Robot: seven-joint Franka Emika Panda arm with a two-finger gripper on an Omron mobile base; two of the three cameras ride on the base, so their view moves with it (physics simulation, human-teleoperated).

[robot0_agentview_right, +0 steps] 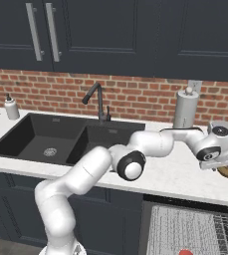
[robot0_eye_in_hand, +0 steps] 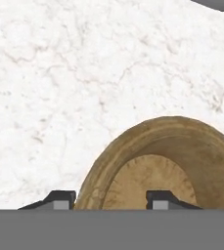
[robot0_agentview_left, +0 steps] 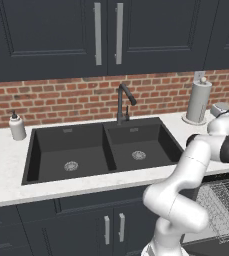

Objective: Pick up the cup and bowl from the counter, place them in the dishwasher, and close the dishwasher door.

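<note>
Tan bowl (robot0_eye_in_hand: pixel 167 161) upright on white counter (robot0_eye_in_hand: pixel 59 88), mouth up, fingers (robot0_eye_in_hand: pixel 59 200) straddling its rim, part-spread

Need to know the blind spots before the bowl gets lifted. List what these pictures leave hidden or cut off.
- Bowl: hand view, near side cut off by the bottom edge; right base view, mostly behind the gripper.
- Grip: the fingertips straddle the bowl's rim; contact cannot be told.
- Red item in the dishwasher rack: a sliver at the frame edge, unidentifiable.
- Dishwasher door: cut off by the bottom edge in both base views.
</note>
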